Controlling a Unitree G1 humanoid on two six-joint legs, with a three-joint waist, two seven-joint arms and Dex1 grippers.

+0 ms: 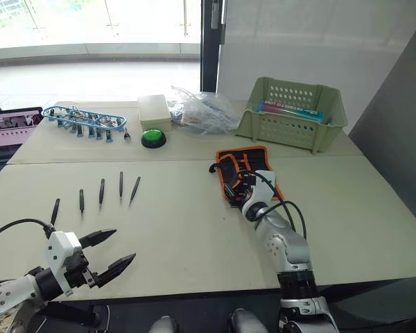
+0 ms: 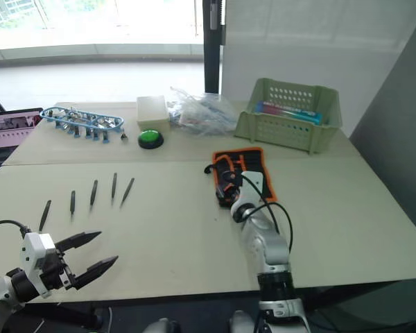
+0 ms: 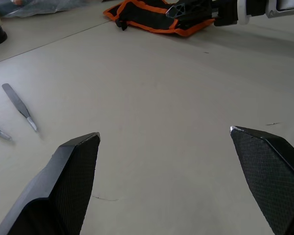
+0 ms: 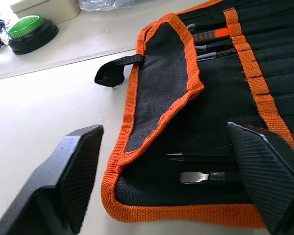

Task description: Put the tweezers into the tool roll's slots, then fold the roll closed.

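On the pale table [image 1: 194,229], right of centre, the tool roll [image 1: 244,170] is lying open, black with orange edging, its small black strap [image 4: 112,71] sticking out toward the robot's left. Inside it, a few slim tools are sitting in the slots [image 4: 279,73], their tips showing near the orange stripe. The right gripper [image 4: 171,181] is hovering at the roll's near edge with its fingers spread wide, holding nothing. Well apart to the left, the five tweezers [image 1: 101,191] are lying in a loose row on the bare tabletop. The left gripper [image 1: 109,251] is hanging near the table's front edge, its fingers also parted wide and empty. Farther back, a green plastic basket [image 1: 295,114] is holding a flat blue and pink packet, and beside it are sitting a crumpled clear bag [image 1: 201,111], a cream box [image 1: 154,109], a green button [image 1: 153,137] and a blue rack of clips [image 1: 83,119]. Bright windows are running behind the table.
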